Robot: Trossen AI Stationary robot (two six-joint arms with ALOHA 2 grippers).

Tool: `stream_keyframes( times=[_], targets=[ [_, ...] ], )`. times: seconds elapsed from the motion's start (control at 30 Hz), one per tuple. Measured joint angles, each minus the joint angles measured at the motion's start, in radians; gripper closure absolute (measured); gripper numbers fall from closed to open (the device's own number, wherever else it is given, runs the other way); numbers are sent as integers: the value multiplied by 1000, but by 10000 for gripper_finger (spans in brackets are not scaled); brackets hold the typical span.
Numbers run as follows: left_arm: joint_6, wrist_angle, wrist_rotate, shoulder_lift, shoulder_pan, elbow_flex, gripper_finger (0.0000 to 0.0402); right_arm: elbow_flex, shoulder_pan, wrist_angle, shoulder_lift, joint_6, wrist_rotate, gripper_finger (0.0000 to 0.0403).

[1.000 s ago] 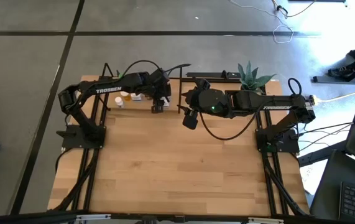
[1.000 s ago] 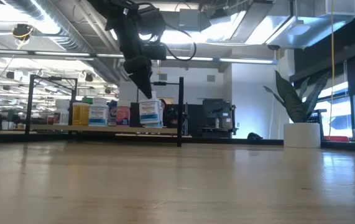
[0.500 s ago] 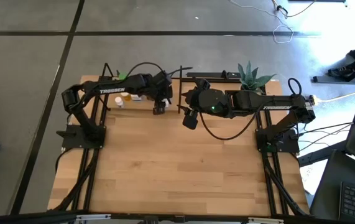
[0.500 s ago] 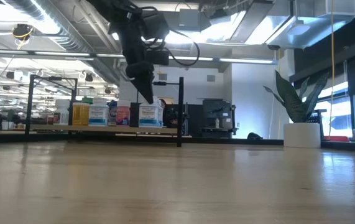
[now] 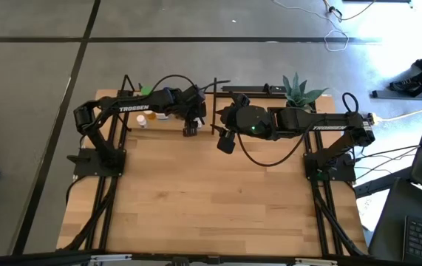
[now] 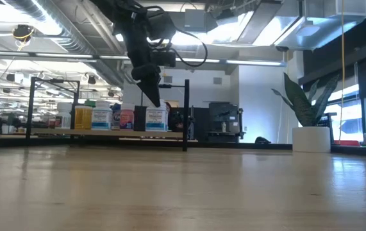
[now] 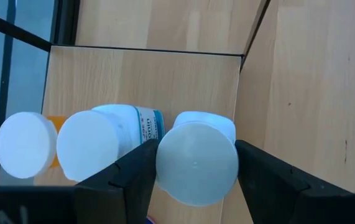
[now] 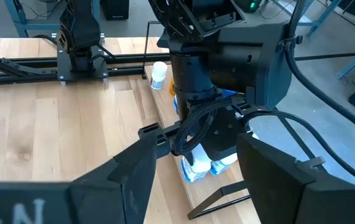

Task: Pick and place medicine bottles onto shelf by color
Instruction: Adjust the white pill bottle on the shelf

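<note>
While gripping bottle (image 7: pixel 197 163), left hand (image 7: pixel 193 171) downturned.

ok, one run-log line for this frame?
left end effector: around white-capped bottle over shelf | right end effector: open, empty, waiting beside shelf | bottles on shelf: standing in a row

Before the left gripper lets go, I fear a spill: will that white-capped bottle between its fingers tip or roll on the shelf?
The white-capped bottle looks squat and stands upright between the left gripper fingers, so tipping seems unlikely. Its squarish body would hardly roll if knocked over. Another bottle stands close beside it on the shelf, so a sideways nudge might jostle that one.
</note>
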Motion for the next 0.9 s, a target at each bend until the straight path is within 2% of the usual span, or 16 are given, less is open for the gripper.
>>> stream_keyframes(
  times=[0.9],
  targets=[
    [30,27,7,1,7,-1,197,0,0,0,0,0,0,180]
  ],
)
